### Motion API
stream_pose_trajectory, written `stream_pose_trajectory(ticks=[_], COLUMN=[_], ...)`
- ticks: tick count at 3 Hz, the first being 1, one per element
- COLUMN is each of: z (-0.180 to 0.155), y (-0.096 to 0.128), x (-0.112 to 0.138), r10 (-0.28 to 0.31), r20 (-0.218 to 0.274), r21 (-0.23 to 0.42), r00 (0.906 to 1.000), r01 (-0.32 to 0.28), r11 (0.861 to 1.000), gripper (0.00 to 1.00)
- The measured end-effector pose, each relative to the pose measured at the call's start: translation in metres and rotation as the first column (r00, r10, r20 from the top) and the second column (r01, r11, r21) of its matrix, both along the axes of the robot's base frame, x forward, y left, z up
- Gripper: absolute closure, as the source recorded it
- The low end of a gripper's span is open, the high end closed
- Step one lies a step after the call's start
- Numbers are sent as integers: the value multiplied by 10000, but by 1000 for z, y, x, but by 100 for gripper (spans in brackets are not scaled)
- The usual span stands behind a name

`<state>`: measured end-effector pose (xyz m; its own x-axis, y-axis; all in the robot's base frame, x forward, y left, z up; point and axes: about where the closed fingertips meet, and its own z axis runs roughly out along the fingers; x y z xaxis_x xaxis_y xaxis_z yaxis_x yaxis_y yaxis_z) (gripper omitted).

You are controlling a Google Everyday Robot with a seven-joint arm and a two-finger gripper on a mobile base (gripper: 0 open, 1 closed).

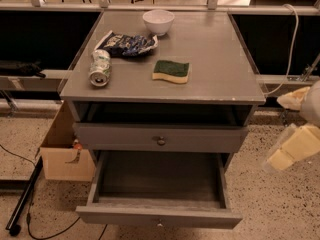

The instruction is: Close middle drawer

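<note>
The middle drawer (159,217) is pulled far out of the grey cabinet (220,69); its inside is empty and its small dark knob sits at the bottom edge of the view. The like grey drawer above it (161,140) stands only slightly out, with a dark gap over it. The lowest drawer is hidden below. My gripper (291,151), a pale cream shape at the right edge, hangs beside the cabinet a little higher than its top, apart from it.
On the cabinet top lie a white bowl (158,21), a crumpled snack bag (125,44), a tipped can (100,67) and a green-yellow sponge (171,71). A cardboard box (62,156) stands at the left, with a black pole and cables (22,204) on the floor.
</note>
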<state>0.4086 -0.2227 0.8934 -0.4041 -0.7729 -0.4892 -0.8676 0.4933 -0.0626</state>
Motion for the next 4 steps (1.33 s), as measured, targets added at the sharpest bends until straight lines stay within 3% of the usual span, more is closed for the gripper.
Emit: stream_pose_trajectory(ticks=[1, 2, 3, 4], z=[-21, 0, -2, -23], y=[0, -8, -7, 1], x=[-4, 2, 0, -15], r10=[47, 334, 317, 196], r20=[-466, -339, -347, -416], r21=[276, -328, -240, 410], r00=[9989, 9989, 9989, 9989], r01=[-34, -345, -325, -179], r11=[9996, 9989, 9992, 9990], gripper=[0, 0, 0, 0])
